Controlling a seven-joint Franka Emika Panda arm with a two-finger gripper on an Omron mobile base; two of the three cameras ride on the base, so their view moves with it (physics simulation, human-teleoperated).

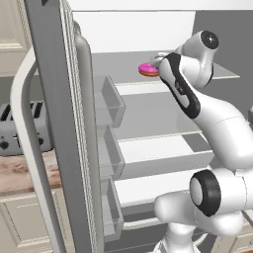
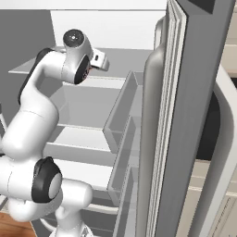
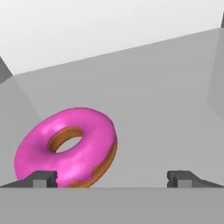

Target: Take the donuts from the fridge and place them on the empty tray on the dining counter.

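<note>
I have the gripper [image 3: 112, 178] spread wide and empty, reaching into the open fridge [image 1: 64, 123] at the upper grey shelf [image 3: 166, 109]. The pink donut [image 3: 65, 146] lies flat on that shelf, offset toward the left fingertip [image 3: 41, 178] in the hand view rather than centred between the two. I judge I must shift left before closing. Bare shelf lies to the right; the side wall [image 3: 11, 100] stands near the donut's left.

Pink donut [image 3: 65, 146]: bright pink icing, tan-brown dough at hole and rim. Fridge [image 1: 59, 113]: dark grey door, white handle, white back wall behind the donut, grey shelf beneath it. Beside the fridge, toaster [image 1: 17, 131] grey; counter [image 1: 22, 173] mottled brown.
</note>
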